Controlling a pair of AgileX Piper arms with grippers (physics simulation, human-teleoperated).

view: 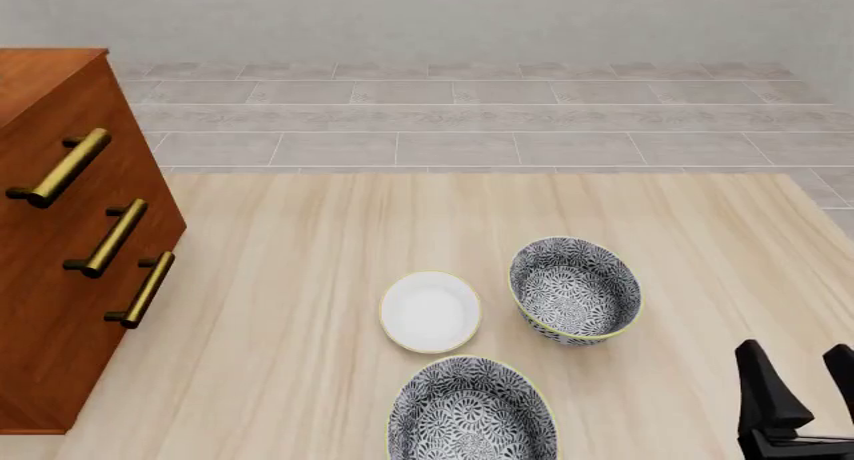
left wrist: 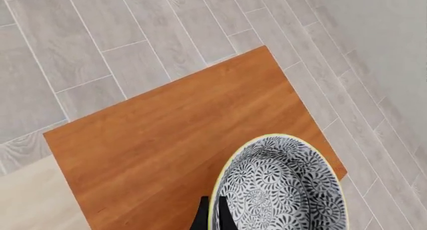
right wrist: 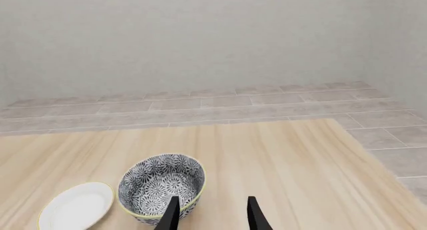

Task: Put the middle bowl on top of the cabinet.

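Left tool [left wrist: 212, 215]: pinching the rim of the middle bowl [left wrist: 283, 190], one dark finger inside the yellow-green edge and one outside. Bowl held above the flat reddish-brown top of the cabinet [left wrist: 180, 140], over the corner of that top, tiled floor [left wrist: 100, 50] visible beyond and below; impossible to tell whether resting on the wood or just above it. Out of the front view altogether, both bowl and left tool.

Right tool [view: 801, 400]: spread, holding nothing, low at the near right corner of the bench [view: 334, 240]. Just left of and beyond it, a patterned bowl [view: 575, 289] standing upright. Left of that, close beside it, a plain white dish [view: 430, 311]. Nearer, at the near edge, another patterned bowl [view: 471, 410]. Far left, cabinet front with three brass handles [view: 104, 238].
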